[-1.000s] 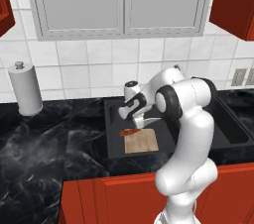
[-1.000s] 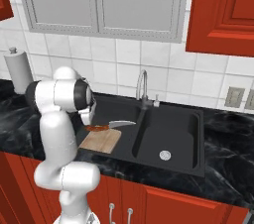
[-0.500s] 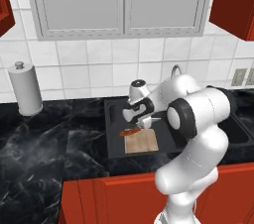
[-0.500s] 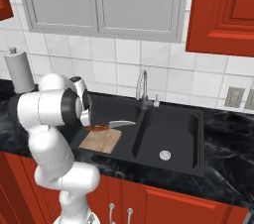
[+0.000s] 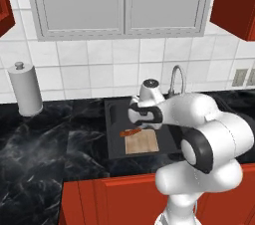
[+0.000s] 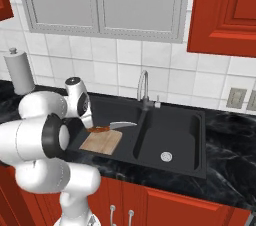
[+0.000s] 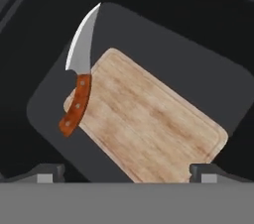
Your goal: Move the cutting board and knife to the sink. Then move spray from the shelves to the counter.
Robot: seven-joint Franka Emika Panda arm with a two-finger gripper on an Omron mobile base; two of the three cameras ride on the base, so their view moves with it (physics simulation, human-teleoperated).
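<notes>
Inside sink (image 6: 186, 120), left basin: cutting board (image 7: 149, 126) flat, knife (image 7: 78, 77) handle overlapping its edge, unchanged from a second ago. Above them, claw (image 7: 127, 171) wide open, empty, arm swung round since; first half judged complete, spray next.

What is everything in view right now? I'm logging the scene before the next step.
Cutting board: one, light wood, flat in the left sink basin.
Knife: one, silver blade, reddish-brown handle, lying along the board's edge in the same basin.
Sink: one, black, two basins, set in the counter.
Faucet: one, metal, behind the sink.
Counter: one, black with white veins, over red cabinets.
Paper towel roll: one, white, on the counter by the wall.
Wall cabinets: grey doors, red ones beside them.
End effector: one, dark tips apart, above the board, holding nothing.
</notes>
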